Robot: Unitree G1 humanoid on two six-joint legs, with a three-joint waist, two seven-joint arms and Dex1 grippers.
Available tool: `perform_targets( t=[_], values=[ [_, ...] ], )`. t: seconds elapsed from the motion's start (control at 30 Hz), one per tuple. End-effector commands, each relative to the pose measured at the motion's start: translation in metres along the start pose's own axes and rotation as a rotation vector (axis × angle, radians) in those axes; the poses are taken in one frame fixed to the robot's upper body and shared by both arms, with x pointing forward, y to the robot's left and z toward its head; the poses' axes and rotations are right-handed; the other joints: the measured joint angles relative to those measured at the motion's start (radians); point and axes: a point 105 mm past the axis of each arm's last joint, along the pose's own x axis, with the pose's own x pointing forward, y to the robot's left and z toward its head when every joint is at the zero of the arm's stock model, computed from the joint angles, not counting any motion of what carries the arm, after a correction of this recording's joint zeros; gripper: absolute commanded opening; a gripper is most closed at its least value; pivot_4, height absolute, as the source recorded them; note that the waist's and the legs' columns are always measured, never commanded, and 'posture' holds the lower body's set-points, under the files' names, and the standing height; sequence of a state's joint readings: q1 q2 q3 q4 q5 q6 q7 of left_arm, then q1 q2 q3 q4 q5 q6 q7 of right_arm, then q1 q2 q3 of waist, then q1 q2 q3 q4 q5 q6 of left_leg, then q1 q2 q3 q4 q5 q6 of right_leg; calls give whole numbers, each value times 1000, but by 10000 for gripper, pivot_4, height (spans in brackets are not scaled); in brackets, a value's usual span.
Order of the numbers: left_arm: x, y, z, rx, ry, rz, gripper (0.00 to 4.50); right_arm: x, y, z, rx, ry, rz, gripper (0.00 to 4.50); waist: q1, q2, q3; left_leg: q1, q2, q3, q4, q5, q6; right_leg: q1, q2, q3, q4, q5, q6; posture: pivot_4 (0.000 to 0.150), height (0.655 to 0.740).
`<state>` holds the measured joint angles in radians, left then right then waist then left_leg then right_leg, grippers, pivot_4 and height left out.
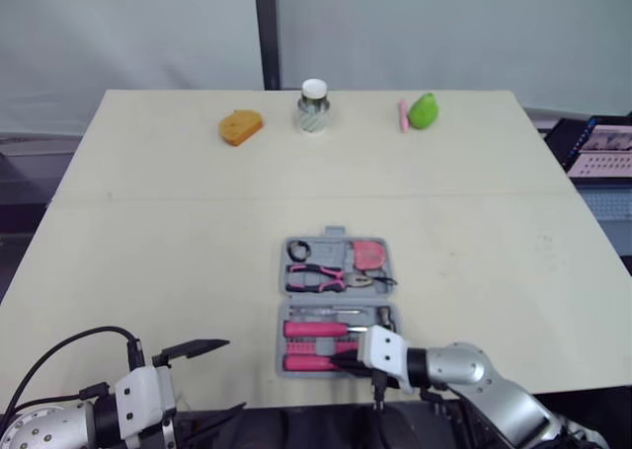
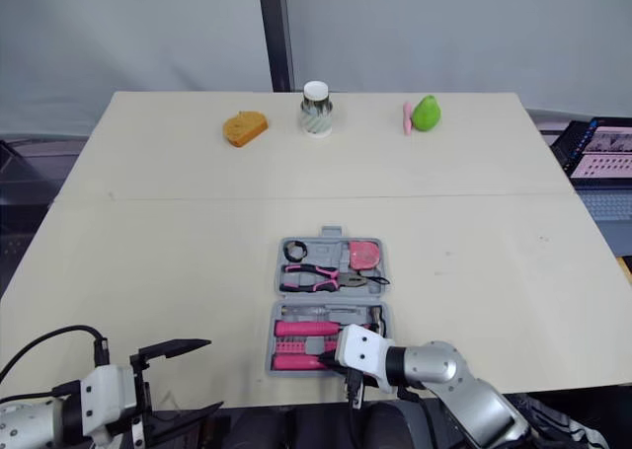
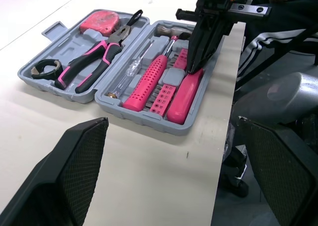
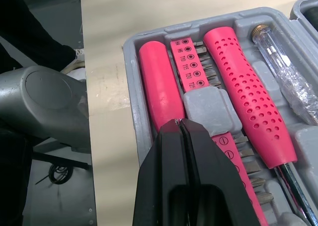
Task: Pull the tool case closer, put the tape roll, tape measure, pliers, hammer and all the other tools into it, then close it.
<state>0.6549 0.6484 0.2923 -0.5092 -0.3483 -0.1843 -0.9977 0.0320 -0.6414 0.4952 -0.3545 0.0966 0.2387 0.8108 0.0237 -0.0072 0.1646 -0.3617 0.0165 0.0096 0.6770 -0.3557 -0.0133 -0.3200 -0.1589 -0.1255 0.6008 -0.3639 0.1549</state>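
The grey tool case (image 1: 280,342) lies open close to the table's front edge. Its far half holds the tape roll (image 1: 299,250), pink-handled pliers (image 1: 316,276) and pink tape measure (image 1: 369,255). The near half holds a pink screwdriver (image 1: 314,329), a bit strip and a smooth pink handle (image 4: 158,82). My right gripper (image 4: 180,124) is shut with nothing between its fingers, its tips down on the near half between that pink handle and a grey block (image 4: 211,106). My left gripper (image 1: 212,380) is open at the front left, above the table edge and apart from the case.
At the table's far side stand an orange piece (image 1: 240,126), a white-lidded jar (image 1: 313,107) and a green fruit (image 1: 424,111) beside a pink stick (image 1: 403,114). A laptop (image 1: 602,148) sits off the right edge. A person's dark striped trousers (image 3: 278,32) show past the front edge.
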Motion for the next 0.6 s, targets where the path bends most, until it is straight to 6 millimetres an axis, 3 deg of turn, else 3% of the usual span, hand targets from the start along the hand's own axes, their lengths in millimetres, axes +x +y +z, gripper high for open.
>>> perform_targets(
  t=[0.03,0.17,0.6],
  values=[
    [1,-2,3,18,-8,-14,45000,-2,22,-64,120,248,51,697,0,0,0,2,0,0,-1,0,0,2,0,0,-1,0,0,1500,7400],
    [1,-2,3,19,-7,-11,45000,-2,23,-70,114,273,57,697,0,4,-7,12,1,0,-9,-1,-1,14,2,0,-10,0,0,1500,7400],
    [2,0,2,21,-6,-8,45000,-4,25,-80,91,336,78,697,-1,4,-16,13,8,1,-9,-3,-4,15,9,0,-12,-1,-3,1500,7400]
  ],
)
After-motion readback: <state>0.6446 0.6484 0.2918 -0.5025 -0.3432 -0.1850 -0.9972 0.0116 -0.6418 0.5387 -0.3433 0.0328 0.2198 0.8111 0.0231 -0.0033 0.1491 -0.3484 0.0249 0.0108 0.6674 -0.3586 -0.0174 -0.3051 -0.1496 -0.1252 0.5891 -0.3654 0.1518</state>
